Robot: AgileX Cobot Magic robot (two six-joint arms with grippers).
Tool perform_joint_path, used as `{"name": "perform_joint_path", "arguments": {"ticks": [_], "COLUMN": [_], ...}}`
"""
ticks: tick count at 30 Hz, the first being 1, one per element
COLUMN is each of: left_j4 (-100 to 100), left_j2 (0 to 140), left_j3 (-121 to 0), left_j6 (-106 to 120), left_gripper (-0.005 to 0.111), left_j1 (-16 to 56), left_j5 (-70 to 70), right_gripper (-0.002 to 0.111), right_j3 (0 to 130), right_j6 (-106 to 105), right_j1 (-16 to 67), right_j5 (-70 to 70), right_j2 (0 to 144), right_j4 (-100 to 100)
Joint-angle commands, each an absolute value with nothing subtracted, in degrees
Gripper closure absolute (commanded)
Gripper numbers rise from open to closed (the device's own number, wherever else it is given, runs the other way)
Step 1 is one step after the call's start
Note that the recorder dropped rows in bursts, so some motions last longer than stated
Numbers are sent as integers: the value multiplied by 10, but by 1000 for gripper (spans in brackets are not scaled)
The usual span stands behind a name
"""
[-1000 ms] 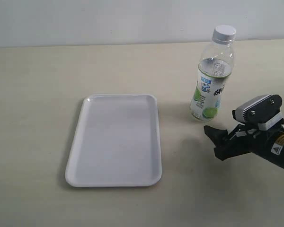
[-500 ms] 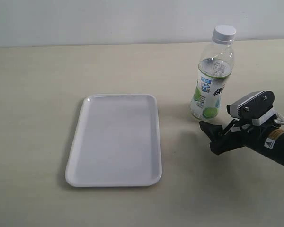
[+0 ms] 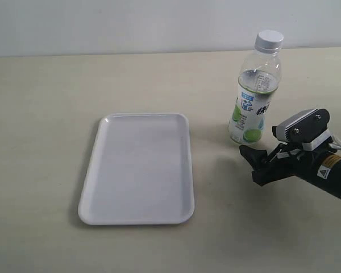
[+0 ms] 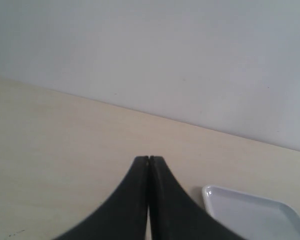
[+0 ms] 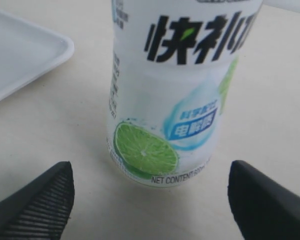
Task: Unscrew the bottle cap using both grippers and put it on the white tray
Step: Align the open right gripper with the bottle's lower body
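A matte cream tabletop point(image 3: 40, 114) fills the exterior view, evenly lit. A plain pale grey wall point(image 3: 131, 25) borders it at twelve o'clock.

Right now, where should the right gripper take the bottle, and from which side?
Lower labelled body of the bottle, approached from the side where the open right gripper faces it. It stands upright, its round body lines up between the spread jaws, and the bottle cap is left free.

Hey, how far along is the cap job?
Nothing done yet: the cap is on the bottle, and the tray is bare. In hand: the right gripper, open, faces the bottle's base without touching. The left gripper is shut, away from it. Left: grip, unscrew, place cap on tray.
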State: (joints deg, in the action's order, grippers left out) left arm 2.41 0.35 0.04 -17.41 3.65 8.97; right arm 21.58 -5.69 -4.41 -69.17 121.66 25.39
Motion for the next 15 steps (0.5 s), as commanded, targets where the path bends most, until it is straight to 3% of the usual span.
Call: {"name": "perform_joint_path", "arguments": {"ticks": [1,15], "left_j4": [23,23], "left_j2": [0,0], "left_j3": [0,0], "left_j6": [-171,-171], "left_gripper": [104,104], "left_j1": [40,40], "left_j5": [87,87], "right_gripper": [28,28], "right_j3": [217,217], "right_j6": [-59,-27], "right_j1": [-47,-47], "right_j5": [-700,-700], "right_j2": [1219,1219], "right_j4": [269,271]}}
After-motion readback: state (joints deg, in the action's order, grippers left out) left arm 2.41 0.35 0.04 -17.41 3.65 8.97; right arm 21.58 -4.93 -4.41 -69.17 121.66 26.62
